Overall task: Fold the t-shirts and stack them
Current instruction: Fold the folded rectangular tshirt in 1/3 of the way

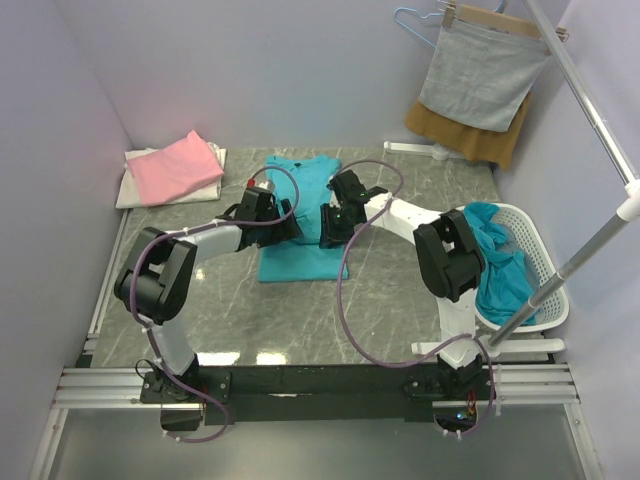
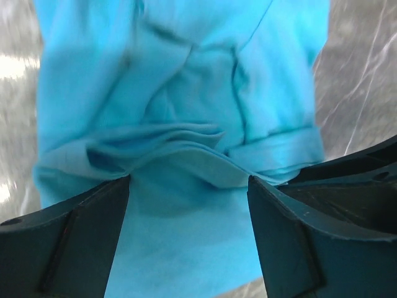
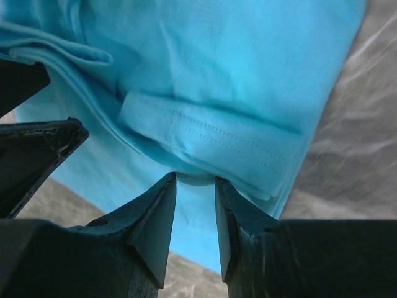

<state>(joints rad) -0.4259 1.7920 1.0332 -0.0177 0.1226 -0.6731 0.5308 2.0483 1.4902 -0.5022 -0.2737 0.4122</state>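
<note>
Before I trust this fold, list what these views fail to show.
Top view: the left arm and right arm cover the middle of the teal t-shirt, hiding its folds.
Right wrist view: whether the right fingers pinch the hem is unclear; their tips meet its edge.
Top view: teal shirts bundled in the basket cannot be counted; the right arm overlaps them.

The black-and-white left arm [image 1: 160, 275] rises from its base, bends sharply at the elbow and reaches forward and inward. Its dark two-finger left gripper [image 2: 189, 214] points down with the jaws standing wide apart and nothing between them. The matching right arm [image 1: 450, 260] folds at its elbow and stretches inward. Its dark right gripper [image 3: 193, 208] has the jaws drawn narrow, tips against a folded hem of the bright teal t-shirt [image 3: 236, 74]. Whether they pinch it cannot be told. The two grippers sit close together, facing one another.
</note>
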